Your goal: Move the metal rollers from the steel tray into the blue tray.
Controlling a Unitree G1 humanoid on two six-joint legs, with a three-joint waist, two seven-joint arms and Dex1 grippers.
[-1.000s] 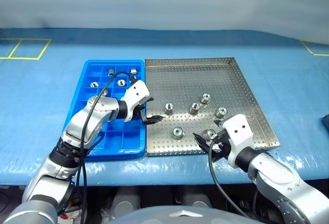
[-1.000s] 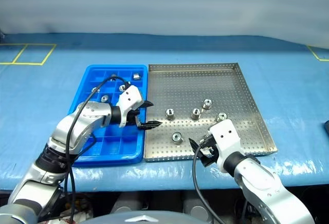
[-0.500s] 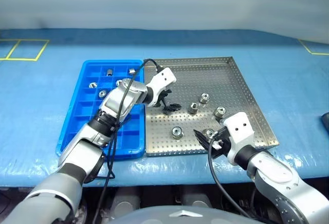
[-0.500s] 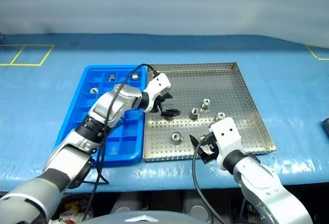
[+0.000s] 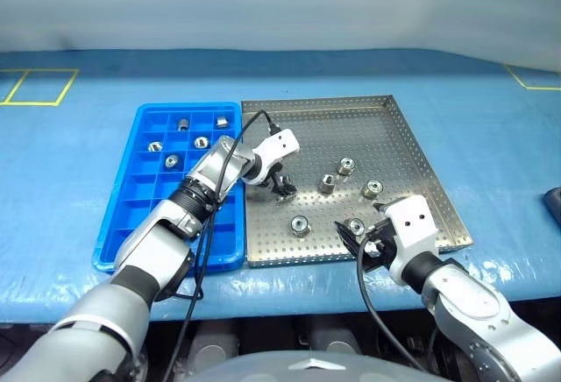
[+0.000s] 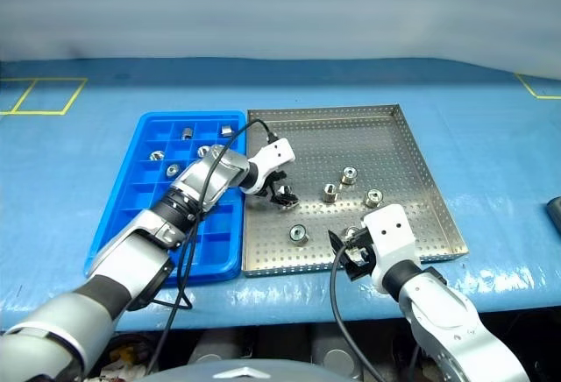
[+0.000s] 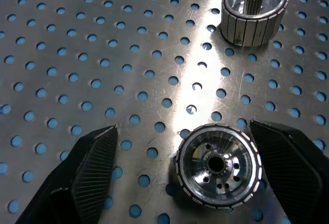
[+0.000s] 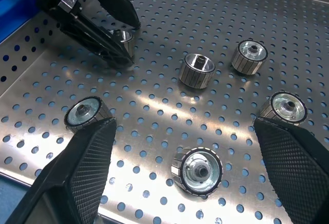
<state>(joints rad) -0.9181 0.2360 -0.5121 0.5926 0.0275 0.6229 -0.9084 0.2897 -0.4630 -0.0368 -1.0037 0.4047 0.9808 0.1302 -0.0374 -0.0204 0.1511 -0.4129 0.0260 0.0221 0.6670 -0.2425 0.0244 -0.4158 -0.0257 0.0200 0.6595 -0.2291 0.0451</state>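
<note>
Left wrist view looks down on the steel tray (image 7: 128,54), where one roller (image 7: 217,163) stands on end between the left gripper (image 7: 185,170) fingers, its hole facing up. The fingers stand apart on either side of it; the one on the roller's far side is nearly touching, the other well clear, so the roller sits off-centre in the gap. The head camera places this roller nearest the blue tray (image 5: 131,211), which already holds five rollers. Five more rollers lie further from that tray. The right gripper (image 5: 364,242), fingers spread wide and empty, hovers over the steel tray's near edge.
</note>
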